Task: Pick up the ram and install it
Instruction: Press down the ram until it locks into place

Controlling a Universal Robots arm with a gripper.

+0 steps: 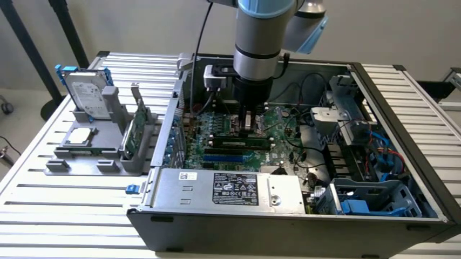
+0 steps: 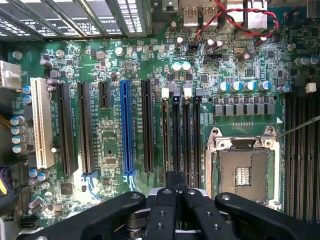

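A: Where is the ram (image 1: 238,143) lying?

B: It is sitting upright in a slot on the green board (image 1: 216,129), long axis running across the case (image 1: 403,135), just beneath the gripper (image 1: 250,125).

A: And the arm?

B: It is pointing straight down into the case, jaws pressed together, gripping nothing.

Exterior view: the scene is evenly and brightly lit by diffuse light; the slatted table (image 1: 58,199) is rendered pale and nearly washed out, while the interior of the computer case (image 1: 288,226) is left in soft shadow. Slight overall softness is noted. Wrist view: the motherboard (image 2: 110,135) is sharply rendered, whereas the gripper (image 2: 176,192) in the foreground is dark and mildly blurred.
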